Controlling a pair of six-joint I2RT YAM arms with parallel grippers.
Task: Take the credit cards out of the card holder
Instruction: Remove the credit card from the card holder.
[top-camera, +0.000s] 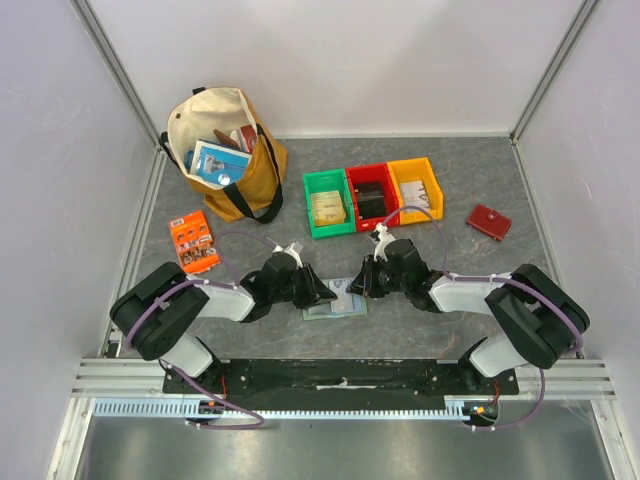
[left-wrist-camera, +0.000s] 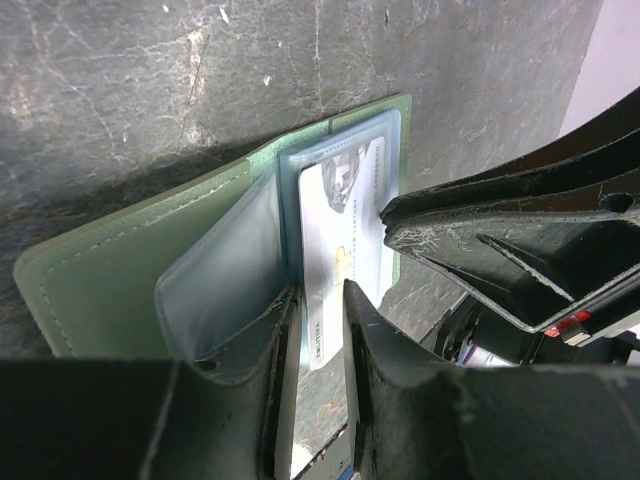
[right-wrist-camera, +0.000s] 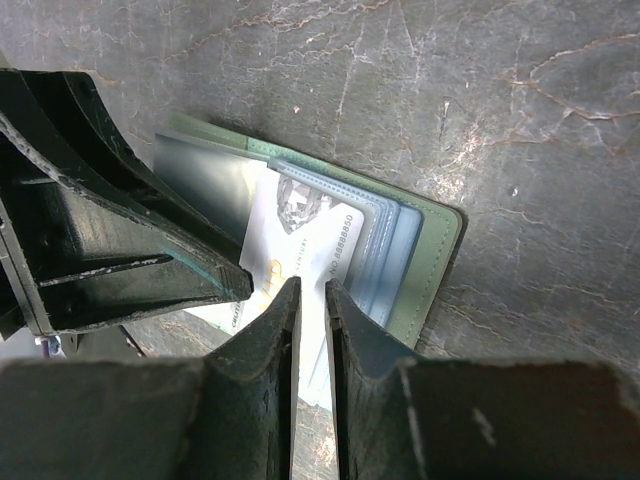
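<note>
The sage-green card holder (top-camera: 345, 300) lies open on the table between my two grippers. Its green cover (left-wrist-camera: 110, 280) and pale blue pockets show in the left wrist view, and its cover (right-wrist-camera: 432, 262) in the right wrist view. A white credit card (left-wrist-camera: 345, 210) sticks partway out of a pocket toward the near edge; it also shows in the right wrist view (right-wrist-camera: 300, 230). My left gripper (left-wrist-camera: 318, 310) is slightly open over the card's near corner, one finger on a pocket flap. My right gripper (right-wrist-camera: 311, 295) has its jaws almost together, tips down on the card's face.
A tan tote bag (top-camera: 225, 150) with items stands back left. Green (top-camera: 328, 203), red (top-camera: 372, 195) and yellow (top-camera: 415, 187) bins sit behind the grippers. A small red wallet (top-camera: 489, 221) lies at right, an orange packet (top-camera: 194, 242) at left.
</note>
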